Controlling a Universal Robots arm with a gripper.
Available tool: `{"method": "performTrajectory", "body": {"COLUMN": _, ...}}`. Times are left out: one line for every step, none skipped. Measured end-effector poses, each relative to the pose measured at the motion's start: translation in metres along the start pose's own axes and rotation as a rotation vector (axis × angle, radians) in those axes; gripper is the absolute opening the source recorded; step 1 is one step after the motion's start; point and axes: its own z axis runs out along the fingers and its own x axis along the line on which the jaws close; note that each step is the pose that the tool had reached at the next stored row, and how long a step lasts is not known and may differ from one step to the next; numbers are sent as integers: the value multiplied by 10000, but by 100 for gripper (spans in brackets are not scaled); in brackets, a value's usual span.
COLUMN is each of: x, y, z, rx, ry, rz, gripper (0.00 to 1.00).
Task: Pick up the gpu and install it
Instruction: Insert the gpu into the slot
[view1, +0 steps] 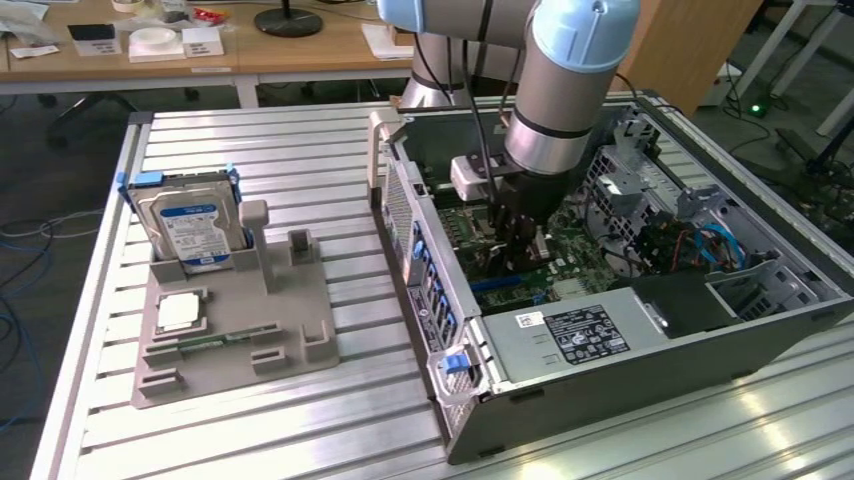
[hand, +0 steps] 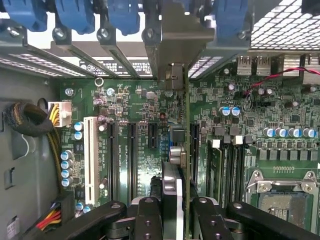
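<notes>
Hand (hand: 172, 212) inside the open case (view1: 787, 310), fingers (hand: 148, 220) clamped on the gpu (hand: 186, 150), held edge-on directly over the motherboard (hand: 140, 110); card's long axis runs parallel to the slots (hand: 132, 155), bracket end toward the case's rear wall.

Green motherboard (hand: 145, 107), blue slot clips (hand: 75, 15), black claw (hand: 176, 212).
</notes>
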Motion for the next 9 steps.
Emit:
{"method": "performTrajectory", "body": {"x": 0, "y": 5, "z": 3, "rx": 0, "ry": -1, "rz": 0, "gripper": 28}}
{"method": "performTrajectory", "body": {"x": 0, "y": 8, "z": 7, "rx": 0, "ry": -1, "rz": 0, "gripper": 28}}
{"method": "performTrajectory", "body": {"x": 0, "y": 8, "z": 9, "rx": 0, "ry": 0, "rz": -2, "gripper": 28}}
{"method": "performTrajectory", "body": {"x": 0, "y": 9, "z": 10, "rx": -1, "ry": 1, "rz": -2, "gripper": 28}}
{"method": "performTrajectory", "body": {"x": 0, "y": 10, "z": 11, "rx": 0, "ry": 0, "rz": 0, "gripper": 28}}
{"method": "performTrajectory", "body": {"x": 0, "y": 10, "z": 11, "rx": 0, "ry": 0, "rz": 0, "gripper": 28}}
{"method": "performTrajectory", "body": {"x": 0, "y": 10, "z": 11, "rx": 0, "ry": -1, "rz": 0, "gripper": 28}}
{"method": "performTrajectory", "body": {"x": 0, "y": 10, "z": 11, "rx": 0, "ry": 0, "rz": 0, "gripper": 28}}
{"method": "performTrajectory", "body": {"x": 0, "y": 8, "z": 11, "rx": 0, "ry": -1, "rz": 0, "gripper": 28}}
